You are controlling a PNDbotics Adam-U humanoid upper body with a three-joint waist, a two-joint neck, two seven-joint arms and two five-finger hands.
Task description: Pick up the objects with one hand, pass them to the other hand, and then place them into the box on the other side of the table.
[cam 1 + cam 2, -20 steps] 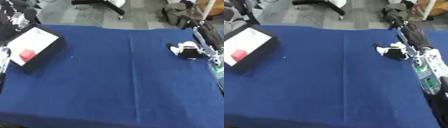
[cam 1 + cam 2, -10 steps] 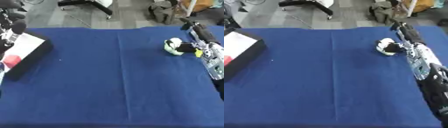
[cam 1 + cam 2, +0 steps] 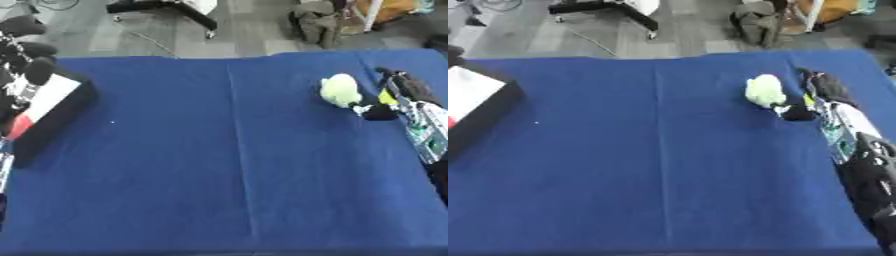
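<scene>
A pale green soft object (image 3: 339, 90) lies on the blue table (image 3: 227, 150) at the far right. My right hand (image 3: 398, 95) comes in from the right edge and sits just to the right of the object. Its dark thumb (image 3: 379, 112) reaches toward the object's near side and its fingers look straight, open, not wrapped round it. The dark box (image 3: 48, 117) with a white lining and something red inside stands at the left edge. My left hand (image 3: 31, 55) hovers open over the box's far end.
Beyond the table's far edge, on the grey floor, are a chair base (image 3: 166, 7) and a dark bag (image 3: 317, 22). The table's edges run close to the box on the left and to my right arm (image 3: 859, 150) on the right.
The whole picture has shifted, so the camera has moved. My right hand has moved down beside the green object, which still rests on the table.
</scene>
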